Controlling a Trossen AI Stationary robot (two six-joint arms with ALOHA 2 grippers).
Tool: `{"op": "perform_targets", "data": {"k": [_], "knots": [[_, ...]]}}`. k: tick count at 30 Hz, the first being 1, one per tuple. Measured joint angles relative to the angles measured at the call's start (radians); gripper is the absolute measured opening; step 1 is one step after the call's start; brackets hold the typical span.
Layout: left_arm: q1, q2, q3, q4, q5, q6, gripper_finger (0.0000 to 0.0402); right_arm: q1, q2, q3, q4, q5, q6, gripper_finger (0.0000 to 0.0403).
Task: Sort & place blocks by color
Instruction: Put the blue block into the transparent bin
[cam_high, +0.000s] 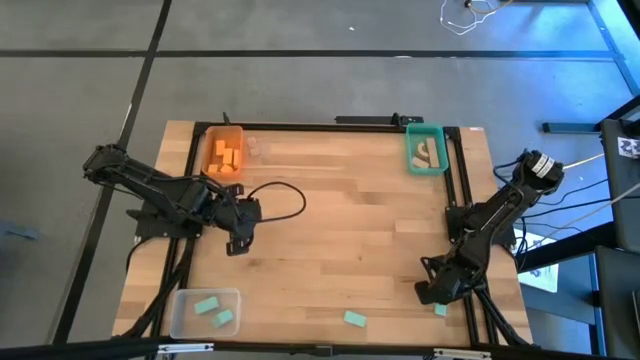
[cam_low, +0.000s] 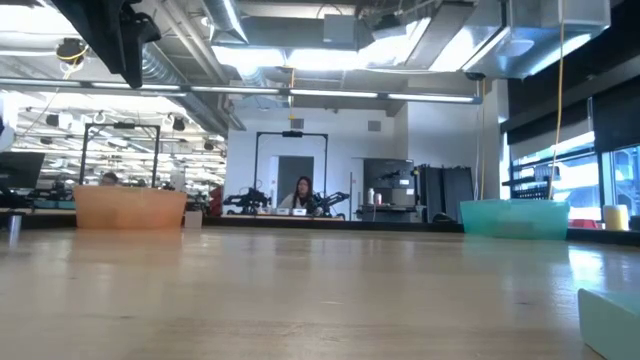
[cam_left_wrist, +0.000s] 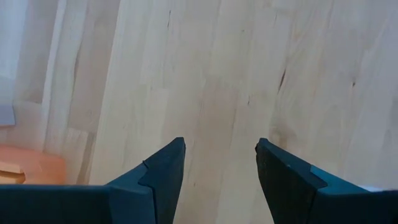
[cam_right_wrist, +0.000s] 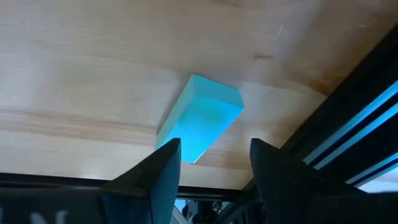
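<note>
High view, left arm: I see my left gripper (cam_high: 238, 243) over bare wood in the left half of the worktop (cam_high: 340, 230), nearer than the orange bin (cam_high: 224, 152).
High view, right arm: my right gripper (cam_high: 430, 293) sits low at the near right corner, just beside a small teal block (cam_high: 440, 310) by the worktop's right rail.
High view, bins: orange bin at the far left with orange blocks (cam_high: 226, 157) inside; teal bin (cam_high: 426, 148) at the far right with pale wooden blocks (cam_high: 428, 152) in it; clear bin (cam_high: 205, 311) at the near left with two teal blocks (cam_high: 215, 312) in it.
High view, loose pieces: another teal block (cam_high: 354, 319) lies alone near the near edge, well apart from both arms.
Low view: orange bin (cam_low: 130, 208) on the left, teal bin (cam_low: 514, 217) on the right, a pale teal block's corner (cam_low: 610, 318) at the near right edge; a person sits far back in the room (cam_low: 301, 195).
Left wrist view: my fingers (cam_left_wrist: 163, 174) stand apart over plain wood, nothing between them; an orange corner of the bin (cam_left_wrist: 28, 169) shows at the side.
Right wrist view: my fingers (cam_right_wrist: 160, 172) stand apart, with the teal block (cam_right_wrist: 200, 116) lying flat on the wood just ahead of them, close to the black rail (cam_right_wrist: 348, 112); I cannot tell whether they touch it.
</note>
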Motion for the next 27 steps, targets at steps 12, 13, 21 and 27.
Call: {"op": "perform_targets", "data": {"k": [12, 13, 21, 27], "knots": [[0.000, 0.000, 0.000, 0.000, 0.019, -0.001, 0.0188, 0.001, 0.001, 0.002, -0.025, 0.026, 0.010, 0.0193], [0.000, 0.000, 0.000, 0.000, 0.019, -0.001, 0.0188, 0.001, 0.001, 0.002, -0.025, 0.026, 0.010, 0.0193], [0.000, 0.000, 0.000, 0.000, 0.019, -0.001, 0.0188, 0.001, 0.002, 0.001, -0.018, 0.025, 0.004, 0.0193], [0.000, 0.000, 0.000, 0.000, 0.019, 0.009, 0.0188, 0.001, 0.001, 0.001, -0.018, 0.053, -0.009, 0.0193]]}}
